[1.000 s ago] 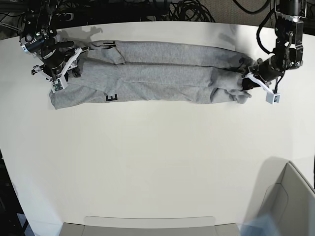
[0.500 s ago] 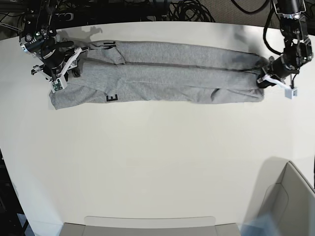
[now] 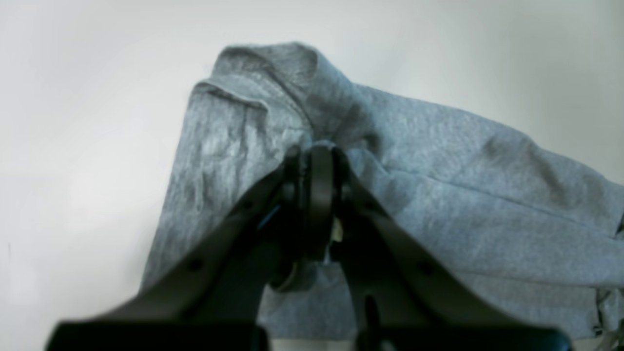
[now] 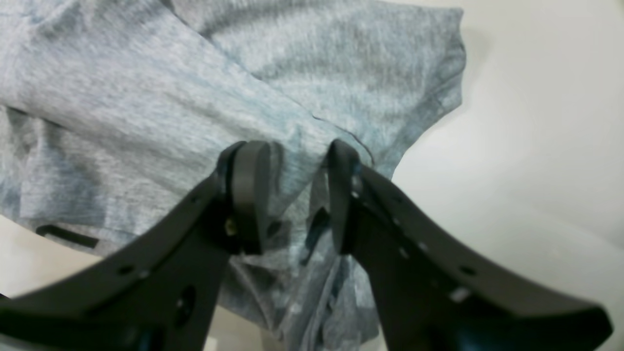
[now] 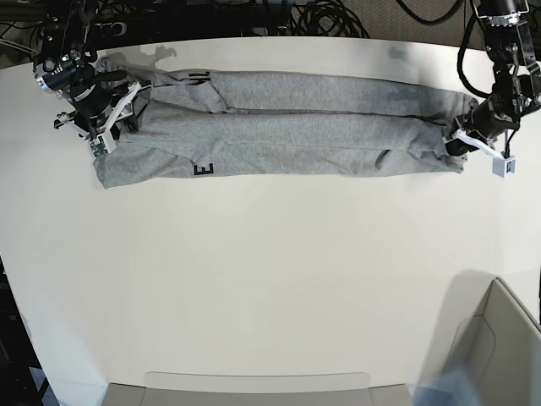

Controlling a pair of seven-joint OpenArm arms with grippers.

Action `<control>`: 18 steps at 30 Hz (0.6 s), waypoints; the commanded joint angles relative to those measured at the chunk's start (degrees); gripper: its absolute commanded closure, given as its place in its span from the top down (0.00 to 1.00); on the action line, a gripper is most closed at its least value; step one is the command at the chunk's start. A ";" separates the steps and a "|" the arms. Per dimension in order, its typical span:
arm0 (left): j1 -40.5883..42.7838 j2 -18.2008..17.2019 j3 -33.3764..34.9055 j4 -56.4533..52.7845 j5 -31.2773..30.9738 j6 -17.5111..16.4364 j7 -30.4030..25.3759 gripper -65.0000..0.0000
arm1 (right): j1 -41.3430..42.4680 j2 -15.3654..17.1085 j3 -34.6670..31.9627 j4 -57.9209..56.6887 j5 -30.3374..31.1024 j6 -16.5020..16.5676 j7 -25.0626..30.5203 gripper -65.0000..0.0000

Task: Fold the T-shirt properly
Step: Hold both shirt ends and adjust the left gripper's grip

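Observation:
The heather-grey T-shirt [image 5: 296, 139] lies as a long narrow band across the far side of the white table [image 5: 270, 279]. Black lettering [image 5: 203, 169] shows near its end on the base view's left. My left gripper [image 5: 456, 142] is at the band's end on that view's right. In the left wrist view the left gripper [image 3: 317, 156] is shut on a pinch of the T-shirt [image 3: 438, 170]. My right gripper [image 5: 106, 127] is above the opposite end. In the right wrist view the right gripper [image 4: 295, 165] has its jaws apart above the T-shirt [image 4: 146, 97].
A grey bin [image 5: 499, 347] stands at the near right corner. A flat grey tray [image 5: 254, 385] lies along the near edge. Black cables [image 5: 321, 17] run behind the table's far edge. Both arms reach in from the far corners.
My left gripper has pulled its end of the shirt to the right. The bunched end has drawn out straight, and the whole band has slid slightly rightward. The right gripper barely moved.

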 commanded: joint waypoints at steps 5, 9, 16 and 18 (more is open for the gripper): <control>-0.30 -0.80 -0.51 -1.50 4.02 0.07 -2.73 0.00 | 0.18 0.80 0.39 1.18 0.44 -0.09 1.17 0.32; 1.37 -0.71 -0.51 -0.80 9.47 0.07 -4.49 0.18 | 0.18 0.80 0.39 1.18 0.44 -0.09 1.17 0.32; 4.53 -0.80 -0.07 3.42 10.79 0.16 -6.69 0.29 | 0.36 0.80 0.12 1.09 0.44 -0.09 1.17 0.32; 4.53 -0.89 0.10 3.15 11.67 1.65 -7.04 0.29 | 0.36 0.80 0.12 1.09 0.44 -0.09 1.17 0.32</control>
